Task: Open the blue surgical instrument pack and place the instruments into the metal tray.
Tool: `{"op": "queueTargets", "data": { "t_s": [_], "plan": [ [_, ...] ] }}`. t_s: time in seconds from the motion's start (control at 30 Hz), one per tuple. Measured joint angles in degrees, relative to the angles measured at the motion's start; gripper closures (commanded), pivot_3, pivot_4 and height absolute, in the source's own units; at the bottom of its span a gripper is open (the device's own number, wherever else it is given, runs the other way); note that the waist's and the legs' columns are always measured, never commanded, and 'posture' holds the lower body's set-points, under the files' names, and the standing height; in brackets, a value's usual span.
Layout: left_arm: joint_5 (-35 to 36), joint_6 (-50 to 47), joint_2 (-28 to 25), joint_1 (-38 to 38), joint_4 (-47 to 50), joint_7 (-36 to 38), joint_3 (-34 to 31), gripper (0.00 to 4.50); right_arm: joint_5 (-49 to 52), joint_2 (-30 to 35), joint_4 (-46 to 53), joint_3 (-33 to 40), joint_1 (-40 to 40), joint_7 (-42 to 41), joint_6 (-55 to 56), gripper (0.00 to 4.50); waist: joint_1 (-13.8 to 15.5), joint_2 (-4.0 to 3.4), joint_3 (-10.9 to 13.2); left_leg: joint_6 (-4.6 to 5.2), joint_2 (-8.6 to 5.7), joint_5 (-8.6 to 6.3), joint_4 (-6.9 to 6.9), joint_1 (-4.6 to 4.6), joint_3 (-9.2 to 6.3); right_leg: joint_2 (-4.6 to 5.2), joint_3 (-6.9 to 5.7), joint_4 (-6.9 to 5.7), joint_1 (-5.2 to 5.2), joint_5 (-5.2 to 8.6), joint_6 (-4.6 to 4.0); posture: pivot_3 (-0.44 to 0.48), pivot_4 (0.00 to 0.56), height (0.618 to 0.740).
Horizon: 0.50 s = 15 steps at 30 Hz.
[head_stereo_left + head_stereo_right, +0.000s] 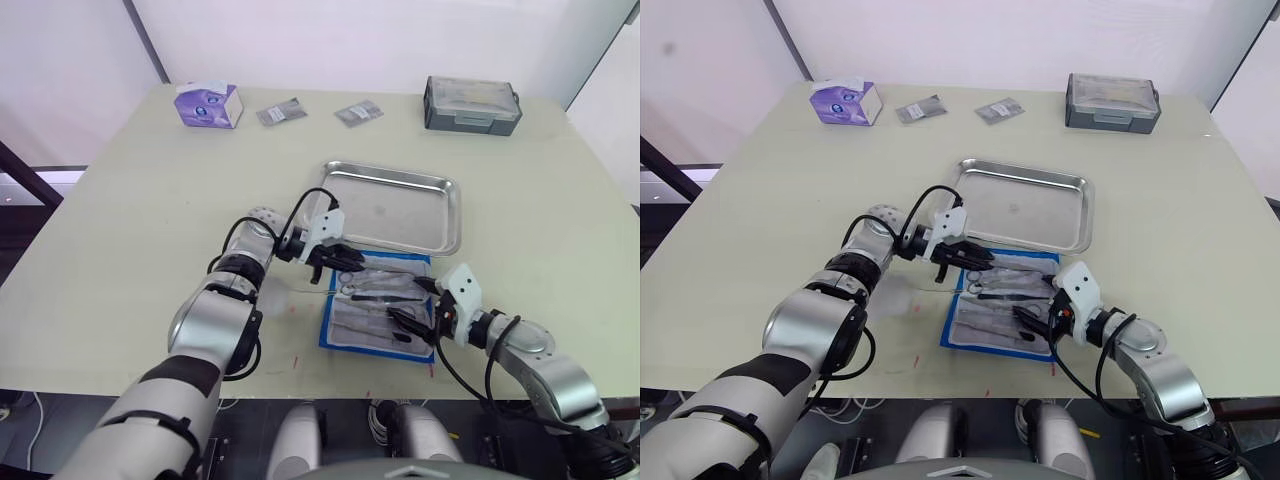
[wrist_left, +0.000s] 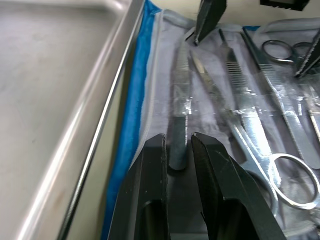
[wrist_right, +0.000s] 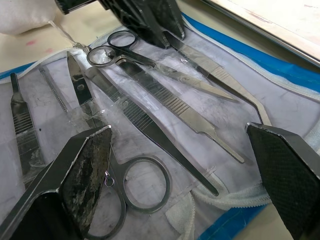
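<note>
Left eye view: flat bright-blue surgical instrument pack with whitish pocketed lining (image 1: 378, 312), lying unfolded and open on the desk, just beside the near rim of the shallow shiny stainless-steel rectangular tray (image 1: 392, 206). Opening step: judged done. Slim metal instruments, scissors, forceps and tweezers (image 1: 385, 290), all lie in the lining's pockets; tray holds none, so the transfer appears not yet begun. Left tool (image 2: 176, 150): two black fingers closed almost together on the grey butt end of one slim serrated-handled instrument (image 2: 179, 112) at the pack edge nearest the tray. Right tool (image 3: 182, 165): fingers spread wide, holding nothing, poised over the ring-handled scissors (image 3: 120, 185) at the pack's right end. Surface: pale cream desk (image 1: 130, 230) with faint red marks near its front edge. Far side, well apart from the pack: purple tissue box (image 1: 209, 104), two small grey sachets (image 1: 281, 112), grey lidded box (image 1: 471, 105). Room: white walls behind.
</note>
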<state>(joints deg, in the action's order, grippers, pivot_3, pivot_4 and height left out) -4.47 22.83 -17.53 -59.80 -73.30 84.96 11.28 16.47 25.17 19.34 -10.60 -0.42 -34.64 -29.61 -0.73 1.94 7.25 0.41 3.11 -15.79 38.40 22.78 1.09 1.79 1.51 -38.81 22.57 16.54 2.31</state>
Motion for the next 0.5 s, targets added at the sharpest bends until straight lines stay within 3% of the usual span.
{"op": "queueTargets", "data": {
  "t_s": [0.23,0.37,0.5],
  "plan": [
    [-0.02,-0.50,0.20,0.23,0.00,-0.17,-0.13,3.60,-0.02,0.00,0.04,0.02,0.08,0.08,0.00,0.00,0.03,0.00,-0.02,0.00,0.00,0.00,0.00,0.00,0.00,0.00,0.00,0.00,0.00,0.00,0.00,0.000,0.150,0.738],
    [-0.08,-0.46,0.23,0.24,0.01,-0.21,-0.14,4.43,-0.04,-0.01,0.04,-0.01,0.08,0.08,0.01,0.00,0.02,0.00,-0.03,0.00,0.00,0.00,0.00,0.00,0.00,0.00,0.00,0.00,-0.01,0.00,0.00,0.000,0.150,0.738],
    [-0.08,-0.31,0.21,0.24,0.01,-0.10,-0.27,4.43,-0.11,-0.03,0.04,-0.03,0.08,0.09,0.02,0.00,0.02,0.01,-0.04,0.00,0.00,0.00,0.00,0.00,0.00,0.00,0.00,0.00,-0.01,0.00,0.00,0.000,0.150,0.738]
  ]
}}
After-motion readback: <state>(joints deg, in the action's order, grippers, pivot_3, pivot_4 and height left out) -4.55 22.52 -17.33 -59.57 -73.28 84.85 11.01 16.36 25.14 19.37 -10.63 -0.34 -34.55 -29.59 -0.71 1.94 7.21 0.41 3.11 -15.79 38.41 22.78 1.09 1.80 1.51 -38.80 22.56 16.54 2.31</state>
